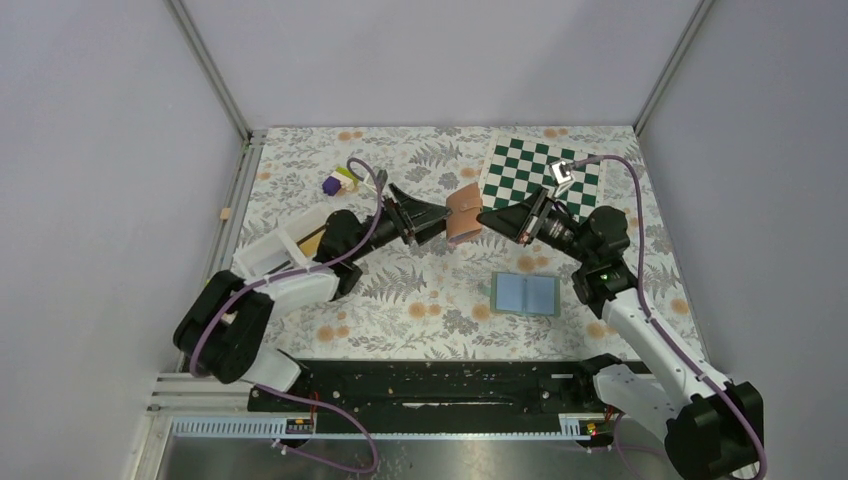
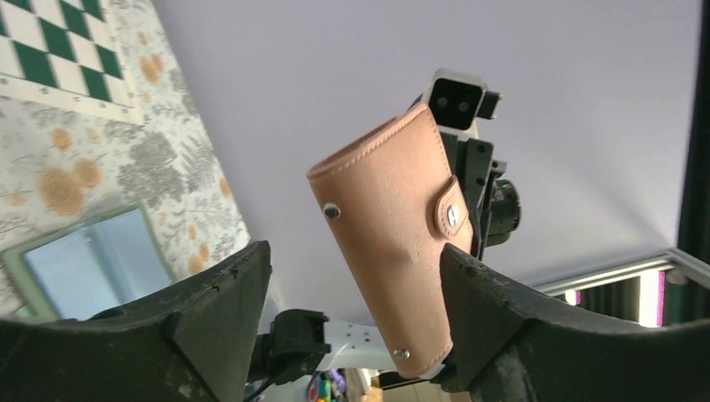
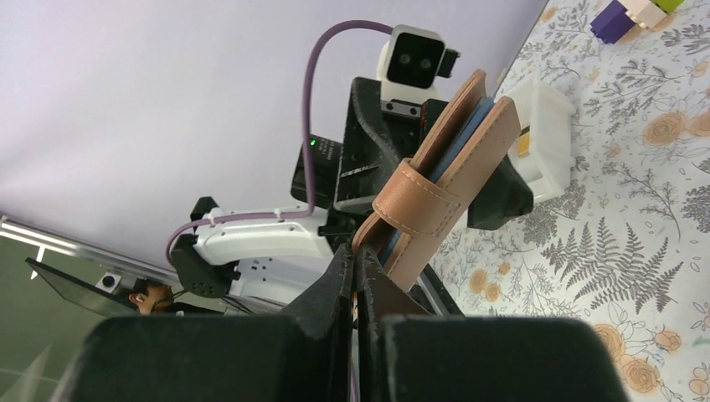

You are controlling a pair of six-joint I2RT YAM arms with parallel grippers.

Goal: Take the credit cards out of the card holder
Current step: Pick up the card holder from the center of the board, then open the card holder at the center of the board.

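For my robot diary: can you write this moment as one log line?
tan leather card holder: lifted, strap snapped shut | right claw: shut on holder's edge | left claw: open around holder

The left arm (image 1: 285, 288) and right arm (image 1: 650, 338) pair white link shells with bulky black joint housings. A purple cable (image 3: 309, 109) runs along each, arching up to a white, boxy wrist camera (image 3: 416, 57) with two dark lenses. The left end effector (image 1: 440, 222) and right end effector (image 1: 487, 218) are matte black, with broad wedge-shaped fingers (image 2: 222, 310). A small green light (image 3: 312, 142) glows on one black housing. Both bases sit on a black rail (image 1: 440, 385).
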